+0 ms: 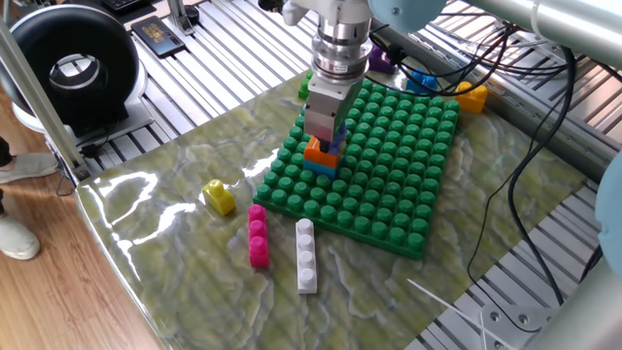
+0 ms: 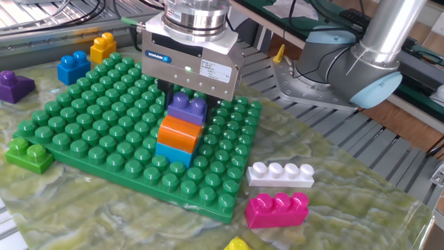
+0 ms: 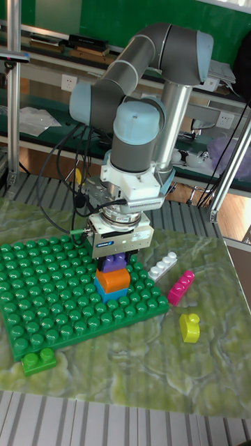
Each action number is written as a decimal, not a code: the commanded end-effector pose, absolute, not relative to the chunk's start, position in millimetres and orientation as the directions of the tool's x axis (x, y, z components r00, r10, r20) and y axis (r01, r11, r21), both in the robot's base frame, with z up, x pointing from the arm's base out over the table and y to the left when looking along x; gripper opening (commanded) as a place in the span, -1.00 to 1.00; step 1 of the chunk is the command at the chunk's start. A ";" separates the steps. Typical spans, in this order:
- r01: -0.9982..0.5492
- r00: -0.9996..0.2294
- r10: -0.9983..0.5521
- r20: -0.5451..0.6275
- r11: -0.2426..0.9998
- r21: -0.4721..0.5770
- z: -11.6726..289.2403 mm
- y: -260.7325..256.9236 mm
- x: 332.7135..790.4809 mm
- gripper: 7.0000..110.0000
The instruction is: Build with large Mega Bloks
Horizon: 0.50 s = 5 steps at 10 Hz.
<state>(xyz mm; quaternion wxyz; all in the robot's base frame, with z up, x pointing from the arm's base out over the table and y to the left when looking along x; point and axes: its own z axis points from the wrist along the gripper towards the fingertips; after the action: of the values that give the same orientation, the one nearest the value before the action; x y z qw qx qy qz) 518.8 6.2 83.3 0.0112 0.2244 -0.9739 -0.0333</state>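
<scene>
On the green baseplate (image 2: 90, 132) stands a stack of Mega Bloks: a light blue brick (image 2: 172, 154) at the bottom, an orange brick (image 2: 180, 133) on it, and a purple brick (image 2: 187, 108) on top. My gripper (image 2: 191, 98) hangs straight over the stack, open, with one finger on each side of the purple brick, which rests on the orange one. The same stack (image 1: 321, 154) and gripper (image 3: 116, 259) show in the other views. Loose on the mat lie a white brick (image 2: 280, 173), a pink brick (image 2: 276, 210) and a yellow brick (image 1: 220, 196).
A green brick (image 2: 29, 154) sits against the baseplate's near left corner. Blue (image 2: 72, 68), yellow-orange (image 2: 103, 47) and purple (image 2: 14, 86) bricks lie beyond the plate's far side. Cables and the arm's base (image 2: 333, 73) stand at the back right, slatted table around the mat.
</scene>
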 end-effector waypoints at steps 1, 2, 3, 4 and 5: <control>-0.422 -0.906 -0.424 0.000 0.903 0.083 80.0 7.8 520.1 -1.00; -0.422 -0.906 -0.424 0.003 0.903 0.079 79.1 5.2 519.4 -1.00; -0.426 -0.904 -0.428 0.010 0.902 0.071 79.7 1.5 519.1 -1.00; -0.430 -0.902 -0.432 0.014 0.900 0.063 80.5 -1.5 520.4 -1.00; -0.438 -0.897 -0.441 0.021 0.896 0.070 82.6 0.0 518.4 -1.00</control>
<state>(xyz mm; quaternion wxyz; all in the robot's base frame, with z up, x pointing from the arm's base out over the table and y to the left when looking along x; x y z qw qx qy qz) 518.5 0.8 80.0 0.0152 0.2234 -0.9742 -0.0290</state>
